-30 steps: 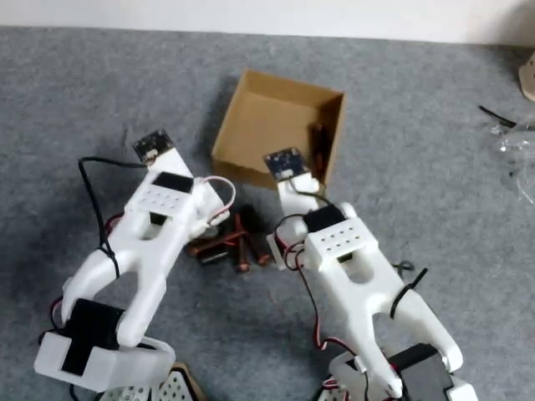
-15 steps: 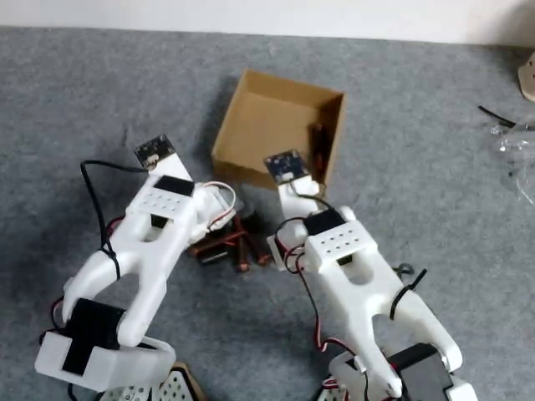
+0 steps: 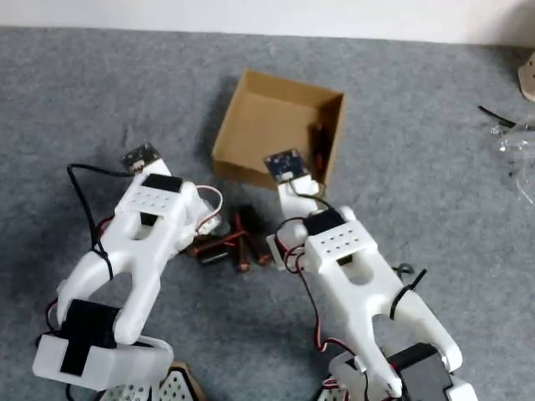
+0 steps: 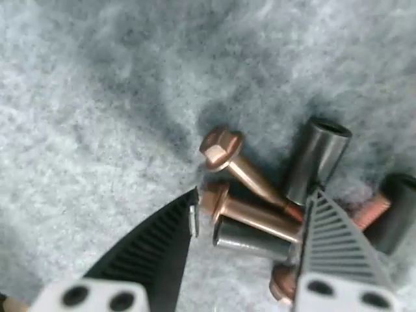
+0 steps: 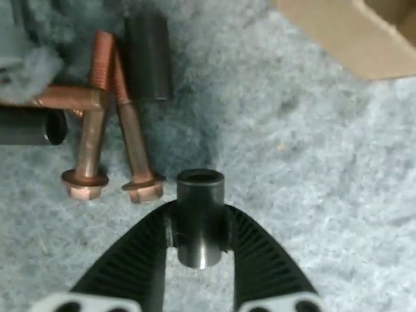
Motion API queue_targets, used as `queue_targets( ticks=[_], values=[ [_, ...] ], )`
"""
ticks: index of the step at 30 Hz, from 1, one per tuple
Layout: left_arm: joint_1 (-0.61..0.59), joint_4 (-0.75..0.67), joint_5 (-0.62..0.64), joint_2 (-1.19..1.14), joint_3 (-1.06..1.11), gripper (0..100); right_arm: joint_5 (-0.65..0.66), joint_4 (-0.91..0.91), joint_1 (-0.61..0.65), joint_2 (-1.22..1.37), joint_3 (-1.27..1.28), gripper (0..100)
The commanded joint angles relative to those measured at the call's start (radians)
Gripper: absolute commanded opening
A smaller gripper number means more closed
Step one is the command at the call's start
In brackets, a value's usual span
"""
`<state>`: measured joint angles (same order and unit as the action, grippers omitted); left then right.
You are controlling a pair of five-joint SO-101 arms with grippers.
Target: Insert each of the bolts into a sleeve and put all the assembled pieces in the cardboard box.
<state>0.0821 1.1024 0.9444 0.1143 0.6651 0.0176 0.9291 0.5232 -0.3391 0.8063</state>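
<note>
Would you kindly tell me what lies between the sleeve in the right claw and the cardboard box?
Only bare grey carpet, as the right wrist view shows, separates the sleeve in the right claw from the cardboard box.

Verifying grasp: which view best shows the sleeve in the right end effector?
Right wrist view: the sleeve sits clamped in the right end effector, bore visible. High view: the right arm hides it. Left wrist view faces loose bolts.
</note>
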Motion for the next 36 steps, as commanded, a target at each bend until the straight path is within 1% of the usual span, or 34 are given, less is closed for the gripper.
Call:
queue_targets(
  ticks=[1,8,10,14,16,24,30,34,36],
  values=[
    [-0.013,-0.005,0.005,0.005,-0.008,24,0.011,-0.025,-0.016,-0.048,-0.016,0.4],
    [-0.016,-0.014,0.005,0.004,0.013,24,0.011,-0.027,-0.016,-0.048,-0.016,0.4],
    [-0.018,-0.064,0.005,0.004,0.047,24,0.011,-0.027,-0.016,-0.048,-0.015,0.4],
    [-0.018,-0.213,0.005,0.004,0.133,24,0.011,-0.027,-0.016,-0.048,-0.015,0.4],
    [-0.018,-0.261,0.005,0.004,0.163,24,0.011,-0.027,-0.016,-0.048,-0.015,0.4],
    [-0.018,-0.27,0.005,0.004,0.176,24,0.011,-0.047,-0.016,-0.048,-0.013,0.4],
    [-0.104,-0.27,0.005,0.004,0.171,24,0.011,-0.048,-0.018,-0.048,-0.013,0.4],
    [-0.104,-0.27,0.005,0.004,0.177,24,0.011,-0.048,-0.018,-0.048,-0.013,0.4],
    [-0.102,-0.269,0.003,0.004,0.18,21,0.011,-0.048,-0.018,-0.048,-0.013,0.4]
  ],
)
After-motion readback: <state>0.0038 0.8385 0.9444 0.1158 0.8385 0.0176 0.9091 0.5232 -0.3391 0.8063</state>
